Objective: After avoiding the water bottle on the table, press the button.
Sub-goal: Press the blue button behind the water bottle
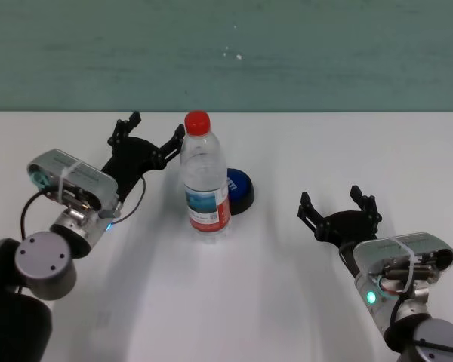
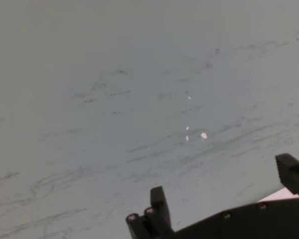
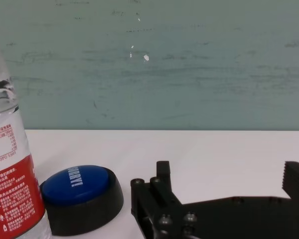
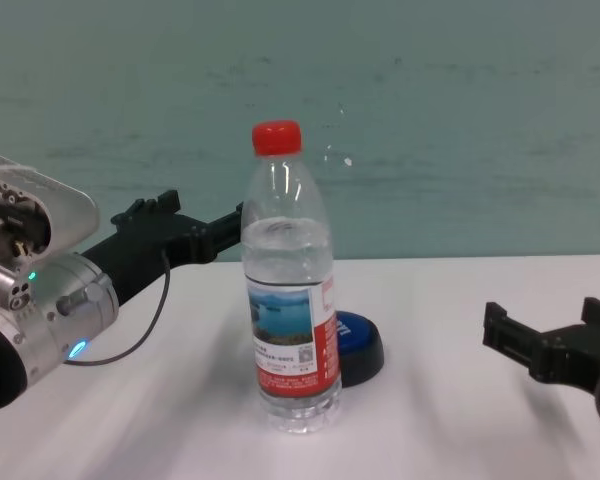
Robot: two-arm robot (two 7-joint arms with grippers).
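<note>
Nearest the robot's body, the right gripper hangs low over the plain white table, to the right of the tall clear plastic water bottle with the red screw cap and well apart from it, its jaws spread wide and holding nothing. The bottle stands upright at mid-table. Just behind it and slightly to its right, touching or nearly touching its base as far as the head view lets one judge, sits the low round button with the blue domed top and black base. On the bottle's left and a little farther back, the left gripper is raised at the height of the bottle's shoulder, jaws also open and empty, one finger close to the bottle. The button looks unpressed; I judge the detour round the bottle and the press itself both remain.
</note>
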